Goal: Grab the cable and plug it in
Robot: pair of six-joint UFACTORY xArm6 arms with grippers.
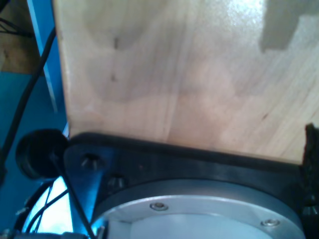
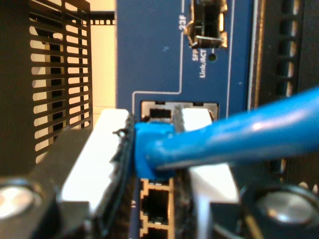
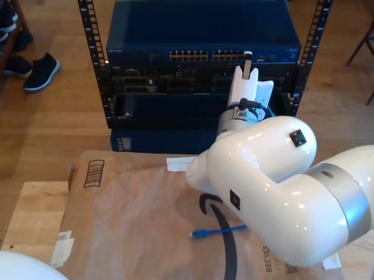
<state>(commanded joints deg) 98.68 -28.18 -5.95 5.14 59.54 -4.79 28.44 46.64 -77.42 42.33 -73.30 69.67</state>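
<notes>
The cable is sitting clamped in my second gripper at the network switch ports.
The exterior view is showing its free plug lying on brown paper; I cannot tell my first gripper's state.

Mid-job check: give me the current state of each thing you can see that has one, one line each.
My second gripper: shut on the cable's plug, held right at the switch's ports.
The cable: gripped at one end; its free end lies loose on the brown paper.
The network switch: mounted in the rack; the ports below the plug look unoccupied.
My first gripper: jaws out of view; its camera faces a wooden surface.
</notes>
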